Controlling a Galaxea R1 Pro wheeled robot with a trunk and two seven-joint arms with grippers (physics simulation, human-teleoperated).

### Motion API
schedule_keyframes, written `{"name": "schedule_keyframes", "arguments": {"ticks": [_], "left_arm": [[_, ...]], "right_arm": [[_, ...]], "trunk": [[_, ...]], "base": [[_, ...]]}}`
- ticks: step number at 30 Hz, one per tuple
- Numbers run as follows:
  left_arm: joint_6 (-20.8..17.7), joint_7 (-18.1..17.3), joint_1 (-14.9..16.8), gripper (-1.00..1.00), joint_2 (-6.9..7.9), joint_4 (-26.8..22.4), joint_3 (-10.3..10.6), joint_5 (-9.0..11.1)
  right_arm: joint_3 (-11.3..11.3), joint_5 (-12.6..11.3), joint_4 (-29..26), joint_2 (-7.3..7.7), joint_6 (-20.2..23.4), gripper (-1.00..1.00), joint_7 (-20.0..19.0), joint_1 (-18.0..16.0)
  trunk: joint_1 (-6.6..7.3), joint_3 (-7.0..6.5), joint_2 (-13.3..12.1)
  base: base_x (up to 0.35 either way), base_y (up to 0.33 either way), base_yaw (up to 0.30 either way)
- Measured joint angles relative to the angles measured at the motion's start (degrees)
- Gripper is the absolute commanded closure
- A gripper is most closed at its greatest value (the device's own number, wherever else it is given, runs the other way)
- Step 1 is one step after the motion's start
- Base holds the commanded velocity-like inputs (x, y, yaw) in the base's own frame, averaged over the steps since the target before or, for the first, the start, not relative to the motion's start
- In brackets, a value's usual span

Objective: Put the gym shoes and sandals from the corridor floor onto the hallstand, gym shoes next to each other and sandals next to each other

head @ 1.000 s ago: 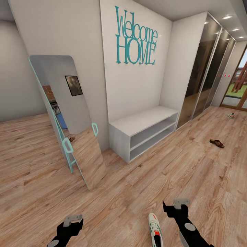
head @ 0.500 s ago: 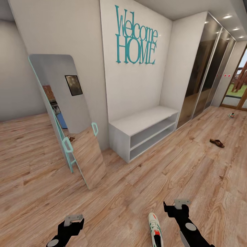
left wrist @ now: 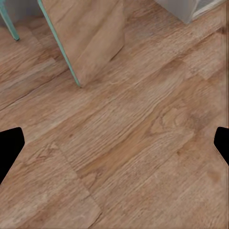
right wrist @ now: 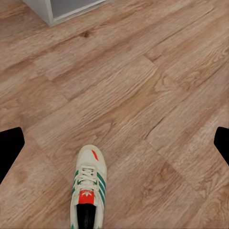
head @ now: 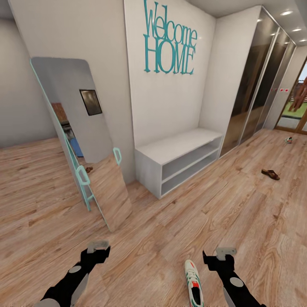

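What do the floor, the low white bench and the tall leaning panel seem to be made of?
The floor looks like matte wood or laminate planks: brown grain and board seams show. The bench seems painted or laminated board, flat pale grey-white with no grain. The leaning panel appears to be mirror glass in a teal frame, since it reflects the floor and a picture.

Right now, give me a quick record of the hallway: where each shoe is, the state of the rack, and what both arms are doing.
near gym shoe: on the corridor floor, just left of the right gripper, toe toward the rack
far gym shoe: on the floor near the far doorway
sandal: on the floor, right of the rack; a second sandal reflected in the mirror
hallstand: bench top and both shelves bare
left gripper: jaws open, holding nothing
right gripper: jaws open, holding nothing
shoes placed: none
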State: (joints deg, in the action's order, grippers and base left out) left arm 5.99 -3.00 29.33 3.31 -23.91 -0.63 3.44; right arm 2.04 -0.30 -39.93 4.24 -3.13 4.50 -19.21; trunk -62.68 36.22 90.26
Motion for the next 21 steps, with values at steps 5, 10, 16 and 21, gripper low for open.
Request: {"name": "schedule_keyframes", "arguments": {"ticks": [5,10,16,21], "left_arm": [[-6.3,-0.9,3.4,-1.00,-0.22,-0.3,0.1,-0.3],[-7.7,-1.0,3.9,-1.00,0.67,-0.3,0.6,-2.0],[-8.3,-1.1,4.0,-1.00,5.75,-0.3,0.4,-3.8],[-8.5,-0.9,4.3,-1.00,6.50,-0.4,0.4,-3.8]], "right_arm": [[0.1,0.0,0.0,-0.68,0.1,-1.00,0.0,0.0],[0.2,0.0,0.0,-1.60,0.2,-1.00,0.1,0.0],[0.3,0.0,-0.1,-2.41,0.2,-1.00,0.0,0.0],[0.2,0.0,-0.1,-2.83,0.2,-1.00,0.1,0.0]], "trunk": [[-1.10,1.34,2.0],[-2.20,2.69,4.0],[-3.51,4.30,6.4],[-4.61,5.64,8.4]], "base": [[0.000,0.000,0.000],[0.000,0.000,0.024],[0.000,0.000,0.092],[0.000,0.000,0.127]]}}
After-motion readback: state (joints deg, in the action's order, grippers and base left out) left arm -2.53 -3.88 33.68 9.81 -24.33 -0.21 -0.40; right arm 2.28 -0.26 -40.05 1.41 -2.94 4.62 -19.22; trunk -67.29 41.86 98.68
